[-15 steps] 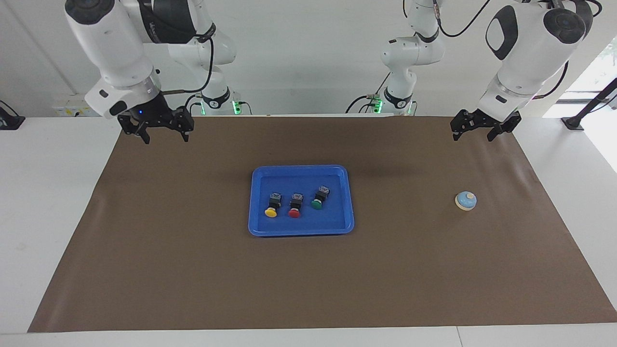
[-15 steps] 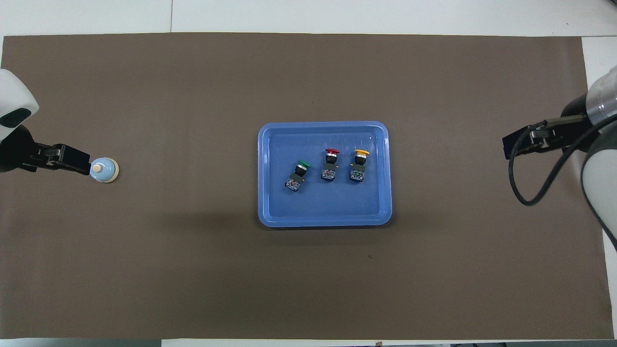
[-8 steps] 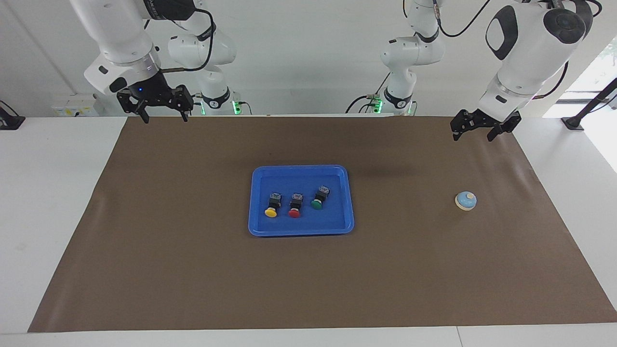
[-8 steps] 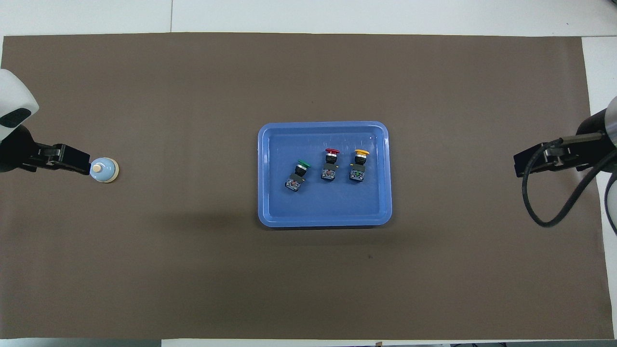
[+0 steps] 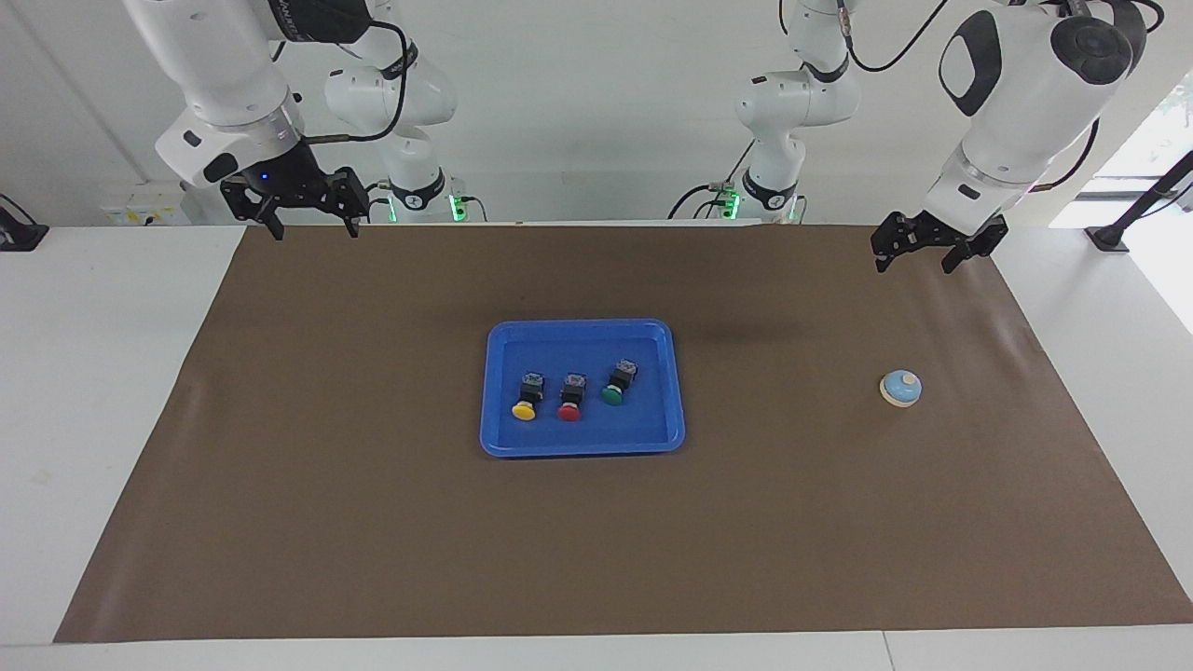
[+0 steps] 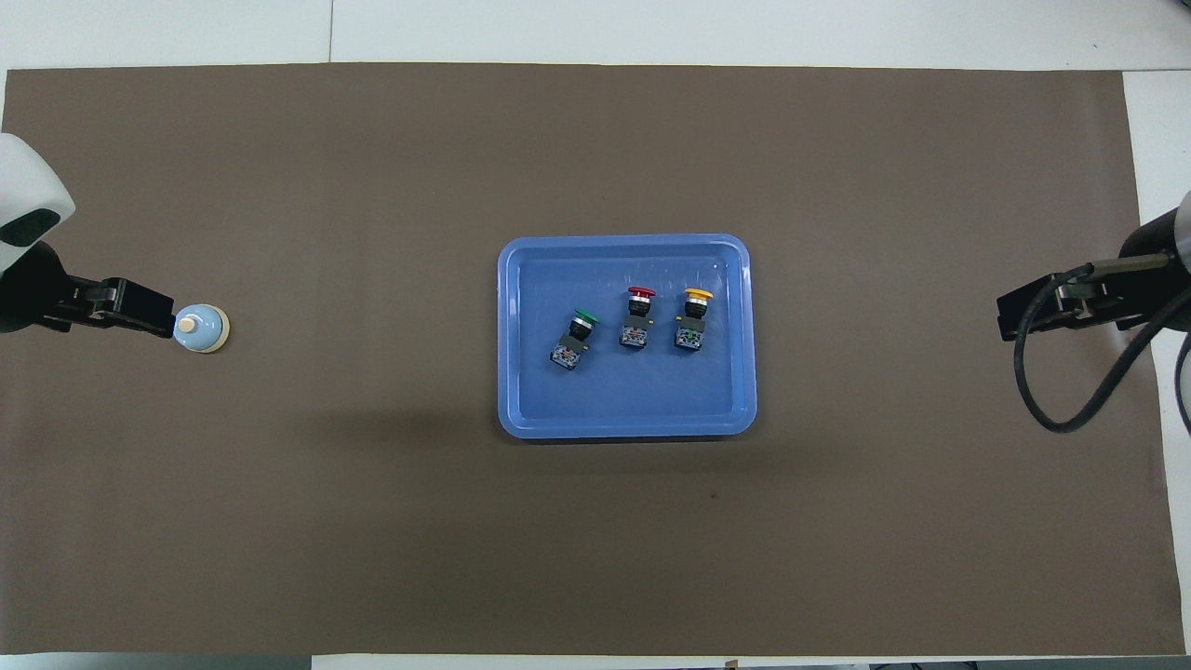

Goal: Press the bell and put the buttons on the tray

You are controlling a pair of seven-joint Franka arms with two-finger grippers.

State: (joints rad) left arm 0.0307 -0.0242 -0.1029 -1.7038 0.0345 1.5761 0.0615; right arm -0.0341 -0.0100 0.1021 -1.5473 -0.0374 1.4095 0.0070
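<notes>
Buttons, three of them, lie side by side on the floor of the blue tray [image 5: 491,391] near the middle of the worktop [image 5: 84,373]: the yellow button [image 5: 527,396] toward the right arm's end, the red button [image 5: 570,397] between, the green button [image 5: 617,382] toward the left arm's end, each on its side with its cap pointing away from the robots. We can read no brand, label or writing on any of them. The bell [image 5: 900,388] stands alone on the brown mat [image 5: 354,522] toward the left arm's end, well apart from the tray. We see the left tool [image 5: 926,253] hanging in the air with its fingers spread wide and nothing between them, over the mat near the bell. The right tool [image 5: 310,224] hangs likewise, fingers wide and empty, over the mat toward the right arm's end. The mat covers most of the white worktop, whose bare strips show around it. A plain white wall [image 5: 596,112] rises at the robots' end, green lights glow at the arm bases, and daylight enters at the left arm's end.
</notes>
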